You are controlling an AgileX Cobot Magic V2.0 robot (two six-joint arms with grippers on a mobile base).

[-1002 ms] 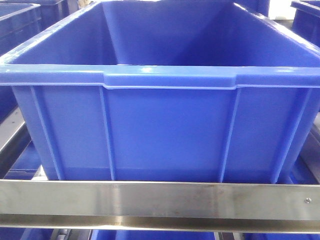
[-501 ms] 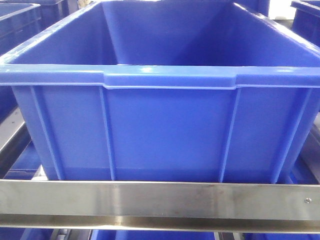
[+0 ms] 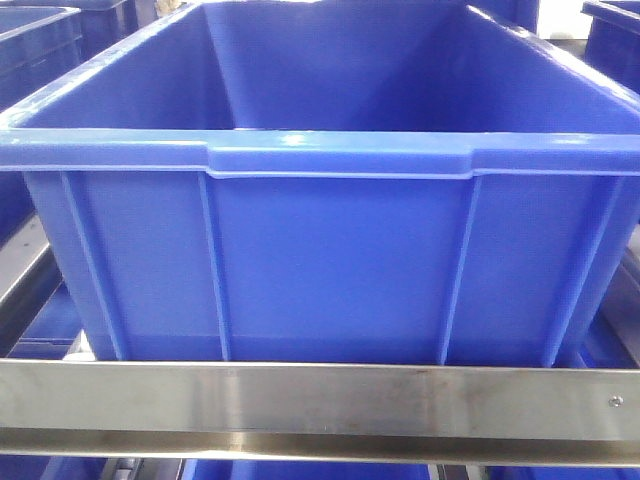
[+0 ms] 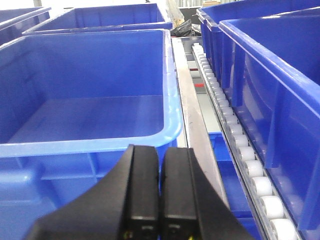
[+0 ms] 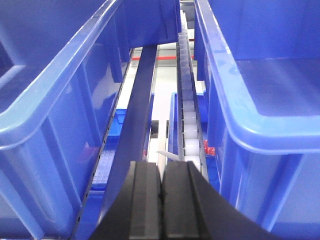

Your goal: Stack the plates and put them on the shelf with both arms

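Left gripper (image 4: 160,200) and right gripper (image 5: 161,200): jaws closed, empty, idling between blue bins (image 3: 320,260); plates unseen.

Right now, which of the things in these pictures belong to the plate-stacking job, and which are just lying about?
Belonging to the job:
- left end effector, shut, holding nothing
- right end effector, shut, holding nothing
- no plates show in any view

Just lying about:
- big blue bin, nothing visible inside
- steel rail in front of it
- white roller track
- neighbouring blue bins
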